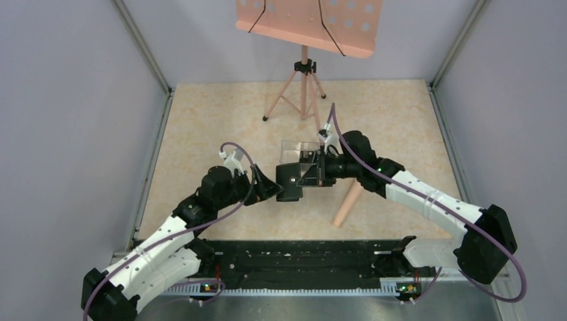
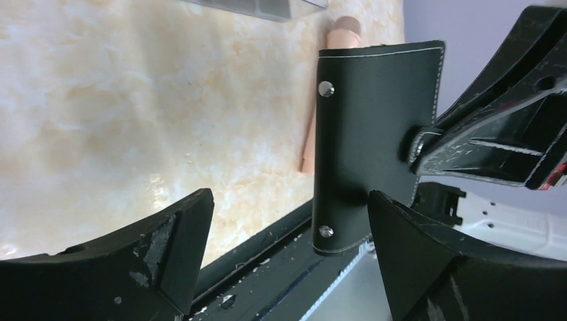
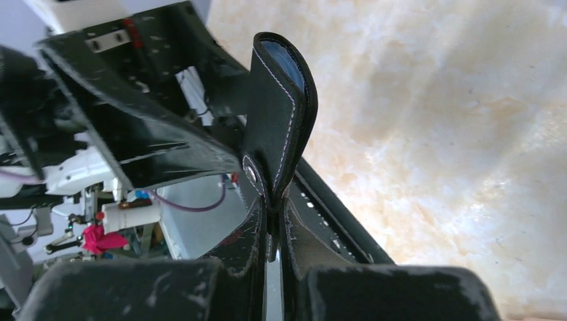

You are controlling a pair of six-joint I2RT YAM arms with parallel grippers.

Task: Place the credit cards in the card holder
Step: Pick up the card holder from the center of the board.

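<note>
- My right pincer [image 3: 271, 208] is clenched on the lower edge of the small black leather-like folding card holder [image 3: 277, 114]. It pinches beside a snap stud, so the holder stands upright, lifted off the desk as far as I can judge.
- I take it I hold it this way to offer its free side to my other arm. The bluish lining shows only as a sliver at the top, so the holder is barely parted.
- My left pincer [image 2: 291, 207] is released and spread wide. The holder's stitched outer face sits just ahead between its fingers, ungripped.
- I cannot make out the thin black credit cards in any view.
- Just beyond the holder, a clear rectangular plastic box [image 1: 299, 151] sits on the marbled beige desk [image 1: 200, 134]. A pale pink rod [image 1: 348, 204] lies to the near right.
- The main obstruction, I judge, is my two pincers crowding each other at the holder.
</note>
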